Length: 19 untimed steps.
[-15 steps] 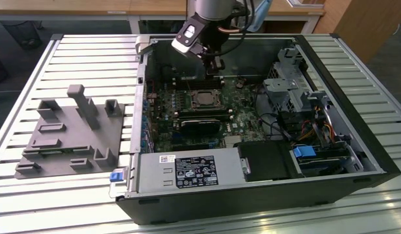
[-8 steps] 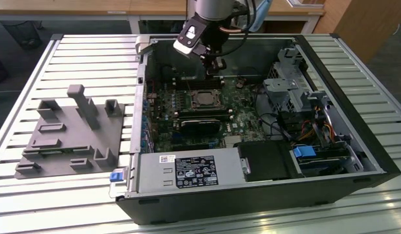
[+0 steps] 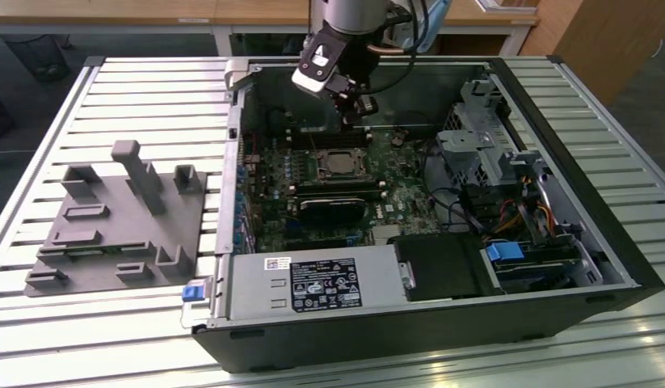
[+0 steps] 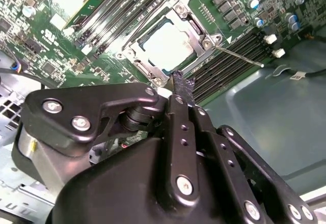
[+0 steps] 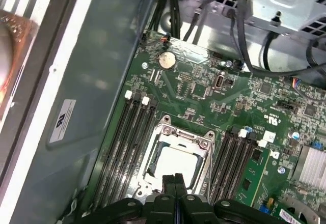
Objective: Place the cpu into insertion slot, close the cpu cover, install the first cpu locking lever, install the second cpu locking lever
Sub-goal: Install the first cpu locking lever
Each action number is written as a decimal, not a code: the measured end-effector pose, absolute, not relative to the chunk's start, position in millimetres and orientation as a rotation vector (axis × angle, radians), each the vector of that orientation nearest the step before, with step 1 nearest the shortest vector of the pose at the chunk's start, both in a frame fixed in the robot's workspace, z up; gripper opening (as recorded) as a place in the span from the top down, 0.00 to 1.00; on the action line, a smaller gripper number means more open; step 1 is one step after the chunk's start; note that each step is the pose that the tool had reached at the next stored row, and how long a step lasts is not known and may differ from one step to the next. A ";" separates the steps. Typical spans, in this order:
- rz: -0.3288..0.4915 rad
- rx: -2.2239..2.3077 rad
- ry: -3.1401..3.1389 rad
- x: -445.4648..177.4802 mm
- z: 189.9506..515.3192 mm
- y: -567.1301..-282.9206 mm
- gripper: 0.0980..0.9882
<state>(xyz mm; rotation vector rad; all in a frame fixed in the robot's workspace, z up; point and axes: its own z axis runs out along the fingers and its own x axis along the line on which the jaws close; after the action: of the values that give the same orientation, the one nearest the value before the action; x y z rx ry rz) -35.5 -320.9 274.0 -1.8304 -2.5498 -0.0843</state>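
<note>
The cpu (image 4: 164,47) lies in the insertion slot (image 4: 136,57) on the green board, its silver top showing through the window of the cpu cover (image 4: 201,36), which lies flat over it. A thin metal locking lever (image 4: 239,57) sticks out from the socket's corner over the memory slots. My gripper (image 4: 183,87) hovers just above the socket's edge, fingers shut together with nothing between them. In the first wrist view the gripper (image 5: 175,179) overlaps the cpu (image 5: 175,160) and cover (image 5: 183,136). In the exterior view the gripper (image 3: 355,111) hangs over the socket (image 3: 338,164).
Long black memory slots (image 5: 127,132) flank the socket on both sides. A black heatsink block (image 3: 330,208) sits just in front of the socket. The case wall (image 5: 86,81), drive cage (image 3: 477,145) and cables crowd the exterior view's right. A grey fixture (image 3: 122,218) lies outside the case.
</note>
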 end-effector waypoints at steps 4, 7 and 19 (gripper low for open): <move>-0.084 -1.785 -2.581 -35.5 274.1 -321.0 0.99; -0.084 -1.749 -2.604 -35.5 274.0 -321.1 0.99; -0.084 -1.570 -2.712 -35.5 274.0 -321.2 0.99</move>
<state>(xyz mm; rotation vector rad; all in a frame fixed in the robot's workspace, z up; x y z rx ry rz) -35.5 -321.2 274.0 -1.5696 -2.7121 -0.0835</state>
